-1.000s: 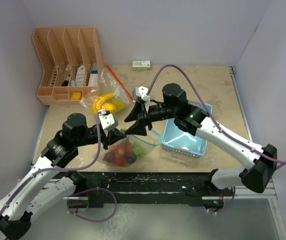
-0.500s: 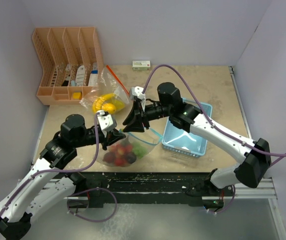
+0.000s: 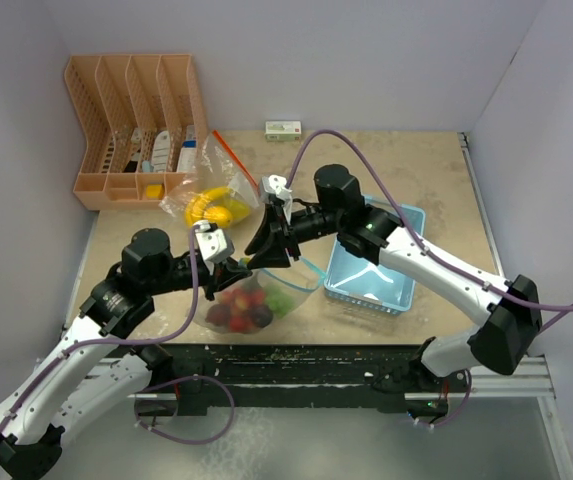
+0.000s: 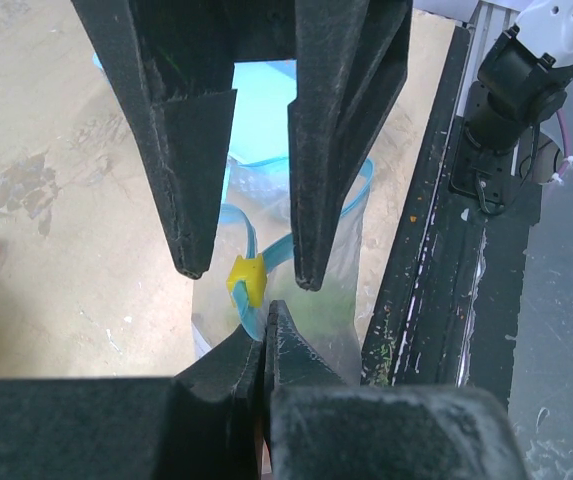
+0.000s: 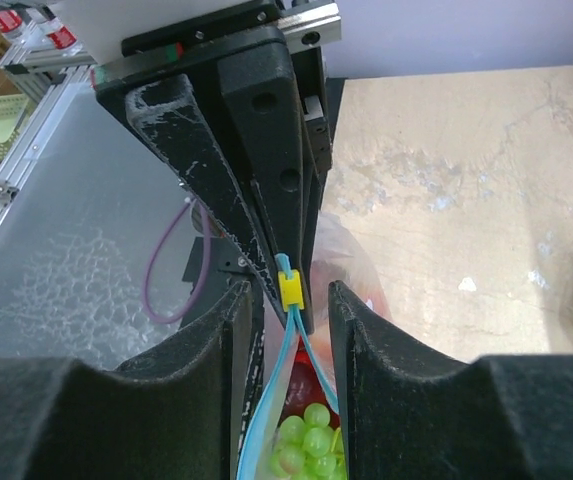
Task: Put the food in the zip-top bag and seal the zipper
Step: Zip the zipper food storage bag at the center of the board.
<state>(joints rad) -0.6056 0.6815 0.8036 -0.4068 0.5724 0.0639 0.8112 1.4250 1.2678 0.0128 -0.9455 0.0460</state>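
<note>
- My left gripper (image 4: 264, 340) was pressed together on one end of the blue zipper track (image 5: 266, 420) of the zip-top bag (image 3: 288, 298). It held that end up from the counter (image 3: 416, 170), a little left of the middle in the top view.
- My right gripper (image 5: 288, 300) had its jaws apart, one on each side of the yellow slider (image 4: 247, 280). In both wrist views I could see a gap between each jaw and the slider, so I judged that it was not clamped yet.
- The slider sat just beside my left fingertips, between the two grippers. The right gripper was therefore the one that could take it.
- The long axis of the track ran in the top view from my left gripper toward the lower right, in the direction of the light-blue basket (image 3: 351, 290). The rest of the bag hung and lay below this line.
- Beyond the slider the two blue strips went apart, in the lower middle of the right wrist view. I judged from this that the mouth was open along most of its length.
- The food (image 3: 244, 310) was inside the bag, low in the middle of the top view. I could make out red, dark and green pieces through the plastic.
- The coming move depended on this: close the right jaws on the slider, then pull it along the track away from my left gripper.
</note>
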